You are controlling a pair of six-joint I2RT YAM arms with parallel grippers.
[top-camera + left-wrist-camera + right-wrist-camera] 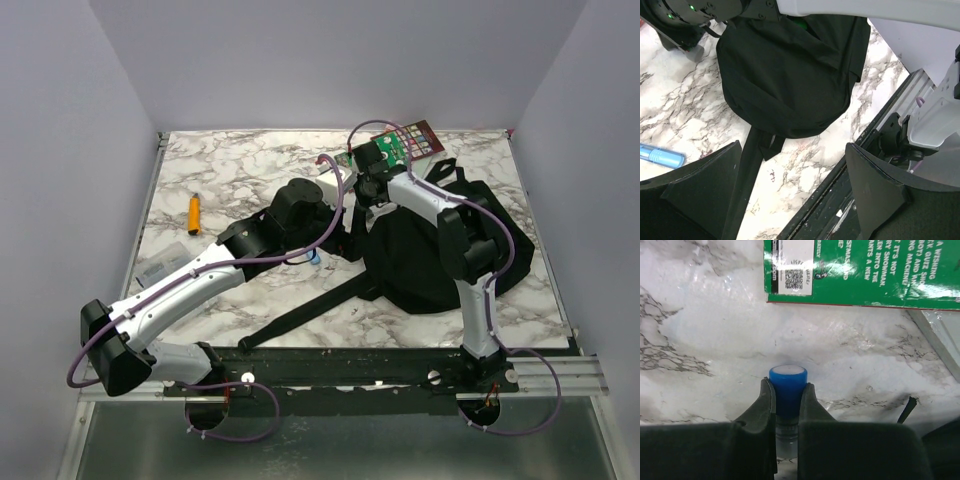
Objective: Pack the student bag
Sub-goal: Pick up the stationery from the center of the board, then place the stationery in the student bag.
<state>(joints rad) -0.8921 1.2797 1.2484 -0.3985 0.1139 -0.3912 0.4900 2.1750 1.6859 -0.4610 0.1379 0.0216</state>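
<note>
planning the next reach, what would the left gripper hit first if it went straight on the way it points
Probably the student bag: its rounded end lies straight ahead of the left gripper, between its open fingers; depth is unclear.

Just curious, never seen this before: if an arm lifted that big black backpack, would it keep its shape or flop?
Probably flop: the backpack lies slumped, its fabric soft-looking and creased. Its long strap trails loose, so it would likely dangle and drag. It looks fairly flat, so perhaps light for its size.
</note>
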